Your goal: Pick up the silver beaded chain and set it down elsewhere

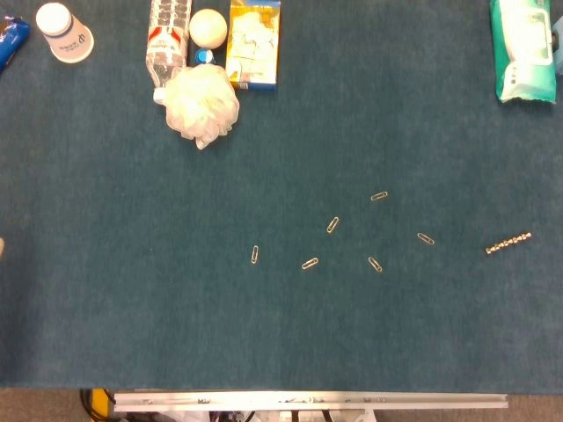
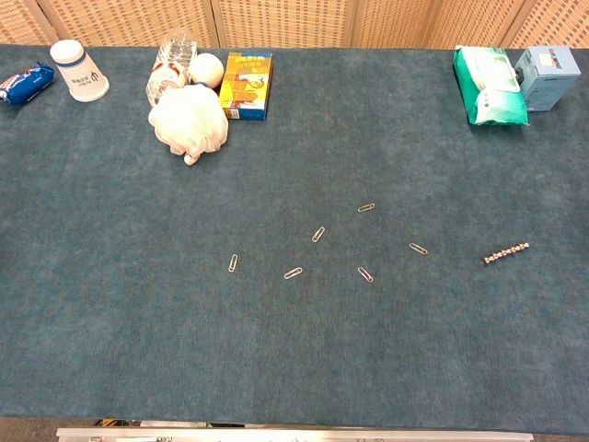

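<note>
Your silver beaded chain [image 1: 508,243] lies stretched out on the table's [image 1: 132,308] right side, just past the scattered paper clips [image 1: 332,225]. Only a sliver of the left hand shows yet. It's probably light, limp and slippery, so pinch it mid-length and expect the ends to droop.

left hand [image 1: 1,247]: sliver at frame edge | right hand: unseen
</note>
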Controlling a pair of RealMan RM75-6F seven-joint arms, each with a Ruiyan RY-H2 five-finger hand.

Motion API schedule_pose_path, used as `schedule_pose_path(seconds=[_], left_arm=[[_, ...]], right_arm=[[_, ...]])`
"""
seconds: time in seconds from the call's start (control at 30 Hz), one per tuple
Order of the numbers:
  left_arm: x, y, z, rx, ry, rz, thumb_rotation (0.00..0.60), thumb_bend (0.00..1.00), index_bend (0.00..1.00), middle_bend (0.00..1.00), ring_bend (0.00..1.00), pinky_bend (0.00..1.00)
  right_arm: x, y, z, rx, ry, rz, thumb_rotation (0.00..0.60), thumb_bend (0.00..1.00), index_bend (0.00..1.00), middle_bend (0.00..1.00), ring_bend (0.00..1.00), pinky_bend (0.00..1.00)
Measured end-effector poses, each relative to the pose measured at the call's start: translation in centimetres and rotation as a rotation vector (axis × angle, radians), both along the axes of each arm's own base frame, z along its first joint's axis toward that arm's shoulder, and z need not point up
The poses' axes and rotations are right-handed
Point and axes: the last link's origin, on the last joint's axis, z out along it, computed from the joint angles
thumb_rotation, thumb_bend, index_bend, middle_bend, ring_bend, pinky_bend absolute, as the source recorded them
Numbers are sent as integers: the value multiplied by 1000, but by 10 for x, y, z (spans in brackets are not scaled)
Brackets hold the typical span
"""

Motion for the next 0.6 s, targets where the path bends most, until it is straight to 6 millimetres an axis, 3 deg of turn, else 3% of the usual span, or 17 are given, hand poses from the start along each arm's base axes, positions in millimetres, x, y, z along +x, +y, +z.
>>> schedule_pose_path(seconds=[0.13, 0.23, 0.3, 0.43, 0.6], left_arm=[[-1, 0, 0, -12, -9, -10, 600, 221, 583, 519, 409, 606], [-2, 0, -1, -53, -17, -6, 600, 208, 441, 368, 268, 452], [-3, 0, -1, -86, -21, -3, 600, 168, 364, 267, 178, 296], [-1, 3, 1, -99, -36, -21, 600, 154, 343, 216, 133, 212], [-2, 4, 2, -87, -17, -11, 600, 154, 367, 232, 141, 218]], right_arm=[[-1, -4, -5, 20, 5, -12, 600, 342, 381, 329, 222, 333], [-2, -5, -7, 35, 5, -14, 600, 293, 381, 286, 211, 338], [-1, -4, -8, 41, 5, -9, 600, 223, 381, 233, 170, 318], [-2, -2, -8, 37, 5, -8, 600, 100, 381, 156, 112, 266], [-3, -1, -10, 37, 11, -12, 600, 95, 381, 154, 110, 265]])
